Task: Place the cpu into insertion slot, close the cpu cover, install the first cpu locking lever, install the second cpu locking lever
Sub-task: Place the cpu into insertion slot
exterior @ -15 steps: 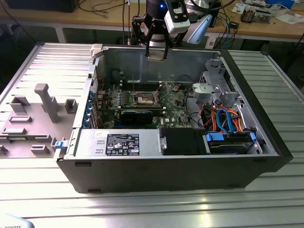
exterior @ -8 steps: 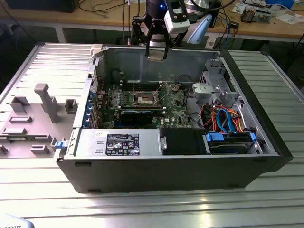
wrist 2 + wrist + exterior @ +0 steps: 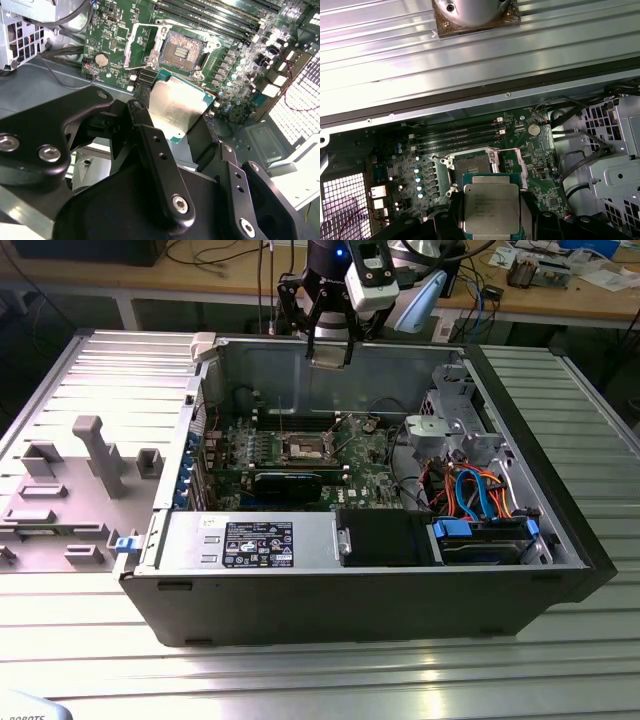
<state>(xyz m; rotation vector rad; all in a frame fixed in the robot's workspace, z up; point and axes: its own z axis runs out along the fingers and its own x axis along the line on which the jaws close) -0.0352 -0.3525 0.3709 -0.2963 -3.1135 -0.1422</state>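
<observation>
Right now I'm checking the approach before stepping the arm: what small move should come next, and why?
Probably a short, slow descent toward the insertion slot. The claw holds the cpu by its edges, high above the case in the exterior view. The slot lies bare below, with the cpu cover open beside it, so nothing seems to block the way.

The cpu (image 3: 329,353) between the fingers (image 3: 308,325), well above the insertion slot (image 3: 303,448) (on the green board (image 3: 372,476)).
</observation>
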